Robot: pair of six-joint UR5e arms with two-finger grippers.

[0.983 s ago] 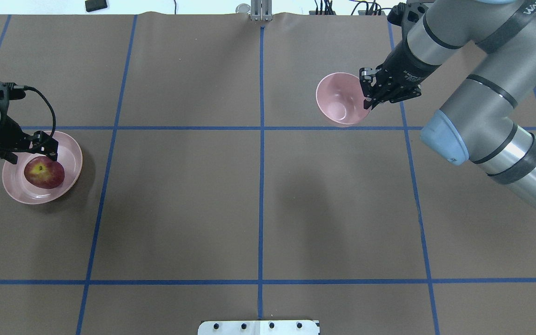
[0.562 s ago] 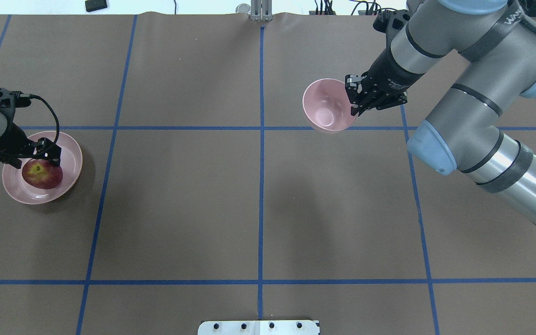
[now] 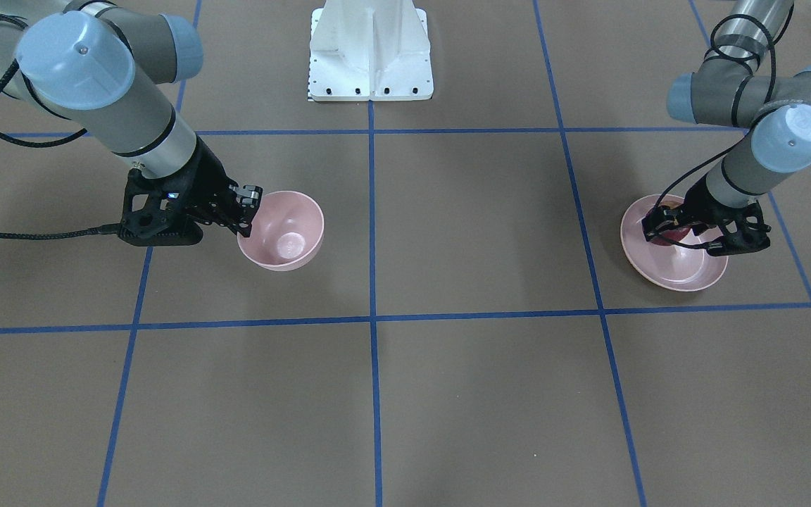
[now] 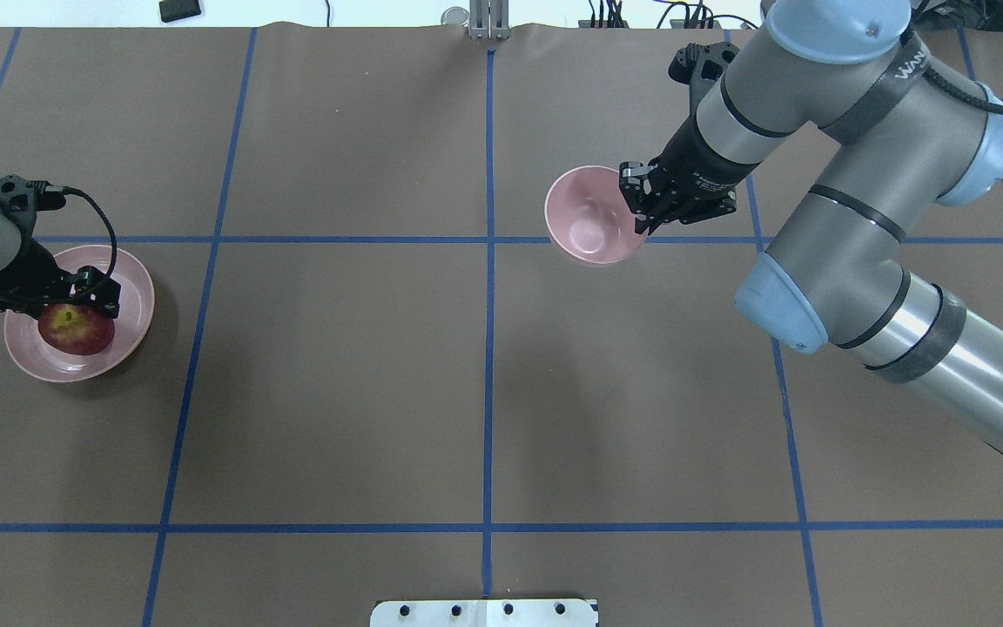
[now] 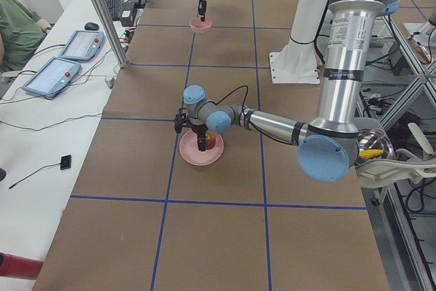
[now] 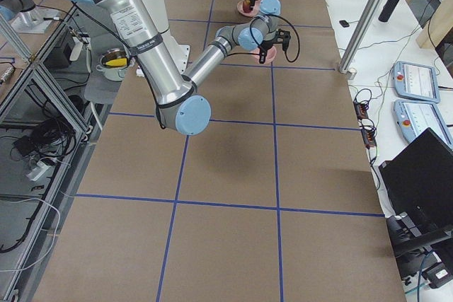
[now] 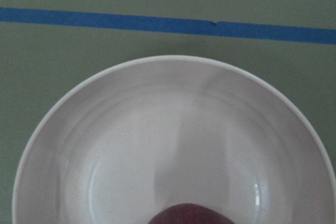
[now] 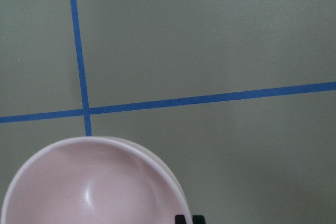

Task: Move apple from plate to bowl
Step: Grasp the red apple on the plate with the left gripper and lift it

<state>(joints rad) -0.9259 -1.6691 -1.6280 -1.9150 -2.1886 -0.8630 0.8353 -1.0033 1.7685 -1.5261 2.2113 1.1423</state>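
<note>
apple [image 4: 75,331] is sitting on the plate [image 4: 134,296], way over on the robot's left side. Left gripper [image 4: 75,305] is down right at the apple, one finger showing just beside it, but honestly can't tell if it's pinching yet. Right gripper [image 4: 638,209] is clamped on the rim of the bowl [image 4: 584,222], which sits over a blue tape line [image 4: 336,239], well apart from the plate

Brown table [image 4: 336,392] had blue tape lines [image 4: 488,383]. Small black object [image 4: 180,10] past far edge. Two tablets [image 5: 52,77] on side bench [image 5: 41,141], person in green [image 5: 17,32] beside.
</note>
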